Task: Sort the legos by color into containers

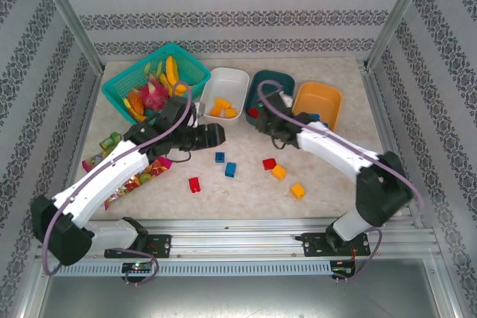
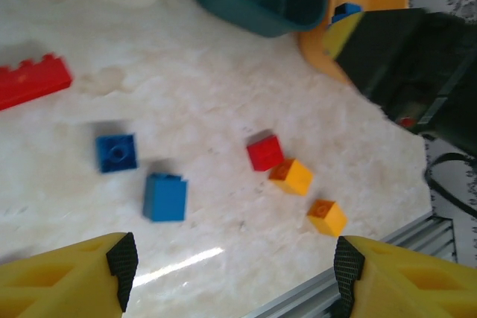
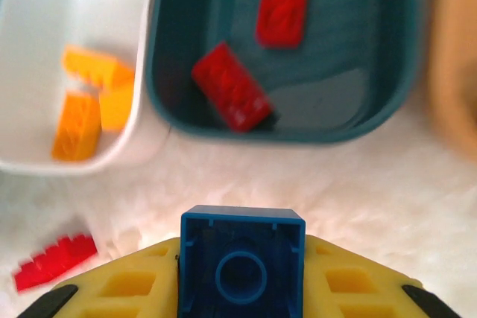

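Roughly mid-task, at a guess. Far left: left fingers (image 2: 74, 273) spread fairly wide, nothing between them, hovering above the table (image 1: 246, 191) and the loose pieces. Next, white tub (image 1: 232, 81) — several yellow-orange legos (image 1: 222, 107) already inside, so that colour well under way. On the table just in front of it, a long red brick (image 2: 30, 80), unsorted. Then dark teal tub (image 1: 277, 80) with at least two red bricks (image 3: 231, 87) inside. Just short of its near rim, right fingers (image 3: 134, 288) pinched narrow on a blue brick (image 3: 242, 262), held above the table, not yet over any tub. Far right, orange tub (image 1: 322, 100) — contents hard to make out, presumably the home for blue given the other two. Left on the table, going rightward: small red brick (image 1: 194, 184), two blue bricks (image 1: 220, 157), another red brick (image 1: 269, 163), two orange bricks (image 1: 278, 172). So about seven loose plus the one in hand; more than a few trips to go.
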`<act>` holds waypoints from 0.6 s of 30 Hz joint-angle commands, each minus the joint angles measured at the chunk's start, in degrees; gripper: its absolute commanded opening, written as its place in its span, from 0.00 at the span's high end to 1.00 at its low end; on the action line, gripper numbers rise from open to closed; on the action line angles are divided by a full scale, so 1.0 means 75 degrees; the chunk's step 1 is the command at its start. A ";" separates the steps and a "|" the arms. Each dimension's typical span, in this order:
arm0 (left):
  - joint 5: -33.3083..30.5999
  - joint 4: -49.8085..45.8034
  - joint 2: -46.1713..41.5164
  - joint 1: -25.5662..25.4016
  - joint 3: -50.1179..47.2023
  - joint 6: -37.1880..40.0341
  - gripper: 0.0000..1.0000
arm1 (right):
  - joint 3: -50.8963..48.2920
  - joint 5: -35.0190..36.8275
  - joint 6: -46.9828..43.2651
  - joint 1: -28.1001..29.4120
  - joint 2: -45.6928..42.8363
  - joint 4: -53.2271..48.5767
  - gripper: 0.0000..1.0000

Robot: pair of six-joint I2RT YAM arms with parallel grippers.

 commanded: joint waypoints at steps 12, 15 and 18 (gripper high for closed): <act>0.0509 0.0972 0.3612 -0.0613 0.3621 0.0632 0.28 | 0.1875 -0.3442 -0.1181 -0.3589 0.2439 -0.1347 0.81; 0.0470 0.0842 0.4057 -0.0636 0.4170 0.0693 0.28 | 0.2491 -0.3400 -0.1182 -0.3707 0.3165 -0.1704 0.79; 0.0475 0.0790 0.4332 -0.0661 0.4444 0.0709 0.28 | 0.2712 -0.3182 -0.1069 -0.3808 0.3549 -0.1841 0.76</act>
